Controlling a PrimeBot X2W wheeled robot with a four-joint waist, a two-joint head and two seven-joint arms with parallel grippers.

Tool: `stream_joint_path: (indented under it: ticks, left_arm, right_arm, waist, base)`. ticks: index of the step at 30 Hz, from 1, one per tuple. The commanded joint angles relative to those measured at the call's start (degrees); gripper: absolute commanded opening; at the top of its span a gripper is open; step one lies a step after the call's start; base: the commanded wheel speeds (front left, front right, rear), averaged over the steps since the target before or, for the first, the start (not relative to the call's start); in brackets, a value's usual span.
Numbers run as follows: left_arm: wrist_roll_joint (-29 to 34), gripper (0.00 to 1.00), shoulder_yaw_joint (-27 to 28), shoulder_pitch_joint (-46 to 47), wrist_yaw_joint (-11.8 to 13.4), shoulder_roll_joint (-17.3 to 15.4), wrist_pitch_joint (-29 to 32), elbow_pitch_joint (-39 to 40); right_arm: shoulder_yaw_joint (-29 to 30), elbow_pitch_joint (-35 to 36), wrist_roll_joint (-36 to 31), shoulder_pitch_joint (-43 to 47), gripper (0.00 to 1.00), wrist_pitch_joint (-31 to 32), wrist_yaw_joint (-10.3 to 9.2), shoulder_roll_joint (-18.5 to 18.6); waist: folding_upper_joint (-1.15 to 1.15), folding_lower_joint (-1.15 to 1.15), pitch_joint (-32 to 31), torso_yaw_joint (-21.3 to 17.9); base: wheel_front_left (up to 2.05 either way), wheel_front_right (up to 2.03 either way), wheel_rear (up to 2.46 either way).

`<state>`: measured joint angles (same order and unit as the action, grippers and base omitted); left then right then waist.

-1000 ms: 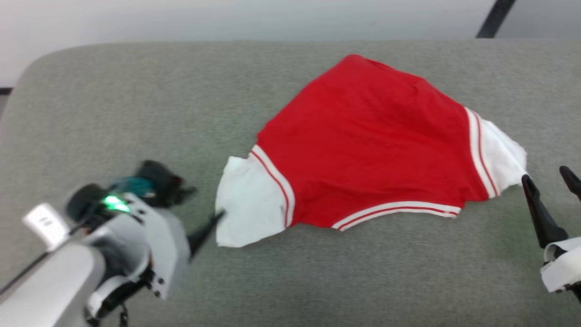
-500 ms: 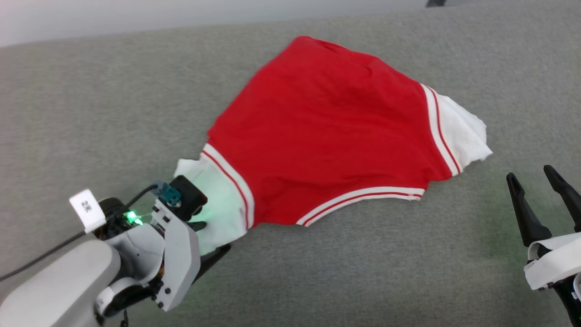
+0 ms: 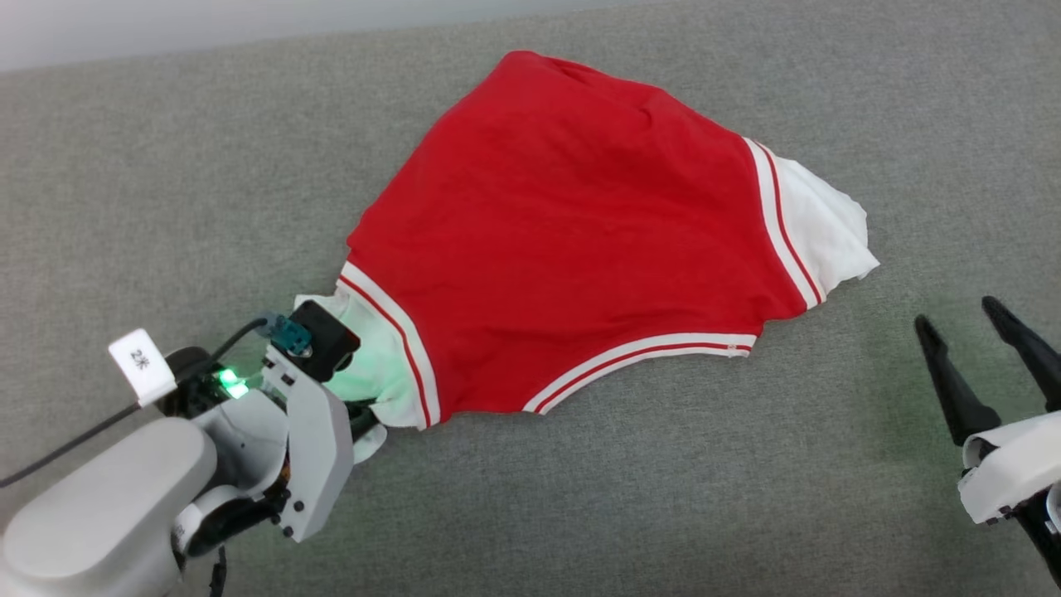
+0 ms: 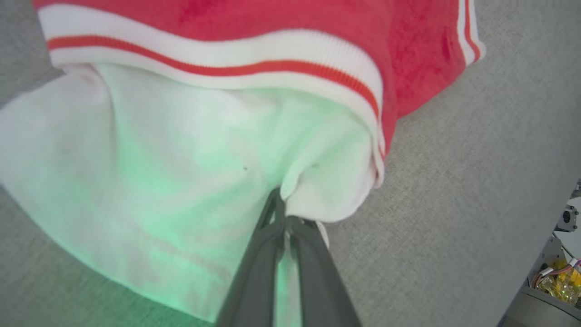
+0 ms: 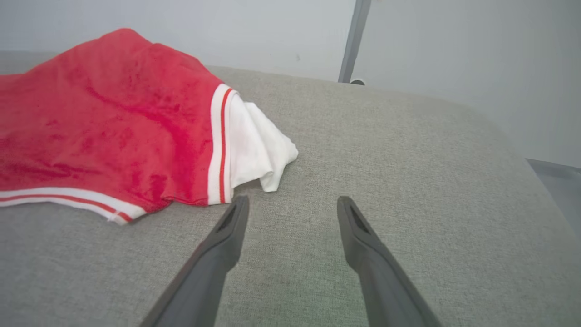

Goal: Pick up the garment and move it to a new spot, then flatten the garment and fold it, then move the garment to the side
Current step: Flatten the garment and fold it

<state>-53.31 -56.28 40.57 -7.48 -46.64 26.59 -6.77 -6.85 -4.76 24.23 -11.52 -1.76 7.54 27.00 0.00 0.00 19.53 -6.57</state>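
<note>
garment [image 3: 580,249] spread on cushion [image 3: 166,182], left gripper [image 4: 278,204] at its left sleeve, right gripper [image 3: 957,315] apart on its right

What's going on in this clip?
The robot is working on a red jersey lying spread on a grey cushion. Its left gripper is shut on the jersey's white sleeve. The right gripper is open near the other sleeve, apart from it. The jersey is not yet folded.

White tag [image 3: 141,365] on cable [image 3: 75,435]: "2", second character unclear
</note>
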Motion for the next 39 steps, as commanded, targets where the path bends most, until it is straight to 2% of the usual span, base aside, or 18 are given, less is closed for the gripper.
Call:
stream_joint_path:
  ticks: [1, 5, 12, 16, 23, 24, 25, 32, 33, 35, 39]
  left_arm:
    - [-0.7, 0.0, -1.9, -1.4, 0.0, 1.0, -0.3, -1.0]
    - [-1.3, 0.0, -3.1, -1.0, 0.0, 0.7, -1.8, -1.1]
    - [-1.2, 0.0, -4.7, 0.8, 0.0, 1.8, -3.8, -1.0]
    - [-1.0, 0.0, -5.6, 1.9, 0.0, 3.4, -5.2, -1.2]
    - [-1.7, 0.0, -7.8, 3.9, 0.1, 5.0, -7.2, -1.6]
    - [-1.7, 0.0, -7.8, 3.9, 0.1, 5.0, -7.2, -1.6]
    - [-1.7, 0.0, -8.3, 4.5, 0.1, 4.9, -7.7, -1.7]
    - [-2.2, 0.0, -9.5, 6.1, 0.3, 4.8, -8.7, -2.3]
    - [-2.4, 0.0, -9.7, 6.2, 0.4, 5.0, -9.0, -2.5]
    - [-2.7, 0.0, -10.0, 6.5, 0.4, 5.1, -9.4, -2.8]
    - [-3.3, 0.0, -9.9, 6.8, 0.5, 5.4, -11.3, -3.5]
  right_arm:
    - [-1.8, 0.3, 0.6, -1.1, 1.0, 2.0, -0.1, 1.6]
    - [-6.5, 1.4, 1.3, -3.9, 1.0, 7.2, -0.1, 6.7]
    - [-19.1, 2.6, -1.4, -12.4, 1.0, 13.5, -0.1, 20.1]
    - [-26.2, 2.1, 0.1, -18.5, 1.0, 14.6, -0.11, 24.4]
    - [-37.0, -2.8, 1.8, -27.7, 1.0, 12.8, -0.11, 27.7]
    - [-37.0, -2.8, 1.8, -27.7, 1.0, 12.8, -0.11, 27.7]
    - [-40.0, -4.3, 1.9, -29.9, 1.0, 12.3, -0.1, 28.0]
    - [-47.2, -8.2, 3.4, -35.5, 1.0, 10.0, -0.1, 27.0]
    - [-48.4, -8.8, 3.6, -36.1, 0.83, 9.8, -0.11, 26.8]
    - [-50.5, -10.0, 4.0, -37.4, 0.0, 9.2, -0.1, 26.7]
    - [-52.2, -12.5, 5.3, -39.7, 0.0, 7.7, -0.11, 26.7]
  waist:
    - [0.0, 0.0, 0.0, 0.4]
    - [0.0, 0.0, 0.4, 1.1]
    - [0.0, 0.0, 2.1, 3.1]
    - [0.0, 0.0, 3.5, 4.4]
    - [0.0, 0.0, 6.0, 6.7]
    - [0.0, 0.0, 6.0, 6.7]
    - [0.0, 0.0, 6.6, 7.2]
    - [0.0, 0.0, 8.0, 7.9]
    - [0.0, 0.0, 8.2, 8.0]
    - [0.0, 0.0, 8.4, 8.1]
    - [0.0, 0.0, 8.2, 8.1]
  base:
    - [0.0, 0.0, 0.0]
    - [0.0, 0.0, 0.0]
    - [0.0, 0.0, 0.0]
    - [0.0, 0.0, 0.0]
    - [0.0, 0.0, 0.0]
    - [0.0, 0.0, 0.0]
    - [0.0, 0.0, 0.0]
    - [0.0, 0.0, 0.0]
    - [0.0, 0.0, 0.0]
    - [0.0, 0.0, 0.0]
    - [0.0, 0.0, 0.0]
